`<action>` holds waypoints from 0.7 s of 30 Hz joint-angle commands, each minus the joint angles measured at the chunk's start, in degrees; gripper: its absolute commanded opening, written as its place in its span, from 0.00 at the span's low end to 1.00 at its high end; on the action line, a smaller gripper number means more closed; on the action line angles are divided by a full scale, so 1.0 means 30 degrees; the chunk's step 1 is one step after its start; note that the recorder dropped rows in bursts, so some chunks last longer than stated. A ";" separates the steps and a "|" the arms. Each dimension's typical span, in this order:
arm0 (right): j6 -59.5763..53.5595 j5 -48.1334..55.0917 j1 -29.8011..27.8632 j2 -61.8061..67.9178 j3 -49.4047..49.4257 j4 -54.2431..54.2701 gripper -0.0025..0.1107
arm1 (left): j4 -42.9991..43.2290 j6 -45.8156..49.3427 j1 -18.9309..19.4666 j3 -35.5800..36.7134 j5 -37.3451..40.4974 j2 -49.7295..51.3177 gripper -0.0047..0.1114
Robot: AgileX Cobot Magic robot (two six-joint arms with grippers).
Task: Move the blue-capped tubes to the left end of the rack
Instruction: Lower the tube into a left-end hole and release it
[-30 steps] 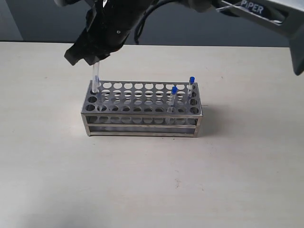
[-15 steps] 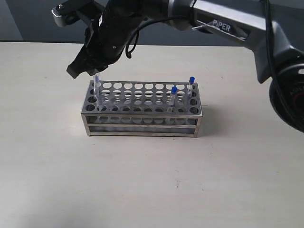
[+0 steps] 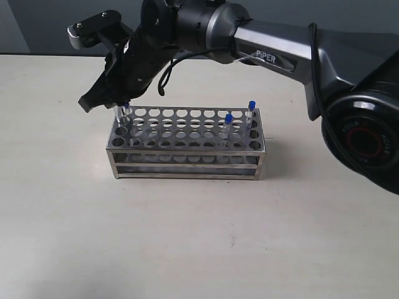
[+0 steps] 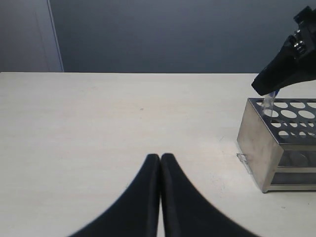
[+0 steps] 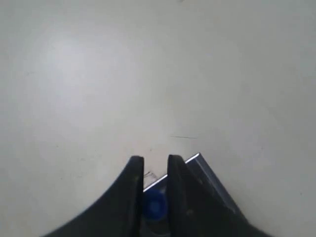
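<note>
A blue-capped tube is being held at the far-left corner of the rack. Its cap is sitting at about the height at which the seated tubes stand, so it is judged to be in its hole or nearly so. What looks like a second clear tube is showing just beside it, but this cannot be told for certain.

The tube is being clamped just under its cap by the right gripper. The arm is reaching across from the right, and the fingers are parted only by the tube's width. Two other blue-capped tubes are standing upright near the right end of the rack, well apart from the held one, so the task is judged unfinished. The left gripper is being kept pressed fully together with nothing in it, over bare tabletop and clear of the rack.

Several risks are being carried at this point:
- **Release:** if the tube is not fully down when let go, it could drop and strike the rack's base.
- **Drag:** if the fingers are opened too little, the tube could be lifted back out on withdrawal.
- **Tilt:** a slanted pull could bind the tube against the hole's edge, or shift the light rack on the table.
- **Neighbour:** any tube beside it could be knocked by the broad fingers.
</note>
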 commanded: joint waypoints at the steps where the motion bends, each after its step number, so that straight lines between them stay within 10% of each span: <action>1: -0.0017 0.1008 0.0192 0.0345 -0.0081 0.0557 0.01 | -0.0019 -0.0010 -0.0120 -0.0059 -0.0132 -0.0067 0.05; 10: -0.0017 0.1670 0.0192 0.0302 -0.0081 0.0555 0.02 | -0.0019 -0.0010 -0.0120 -0.0059 -0.0132 -0.0067 0.05; 17: 0.0023 0.2361 0.0192 0.0180 -0.0081 0.0397 0.41 | -0.0019 -0.0010 -0.0120 -0.0059 -0.0132 -0.0067 0.05; 21: 0.0123 0.2496 0.0192 -0.0370 -0.0081 -0.0121 0.43 | -0.0019 -0.0010 -0.0120 -0.0059 -0.0132 -0.0067 0.05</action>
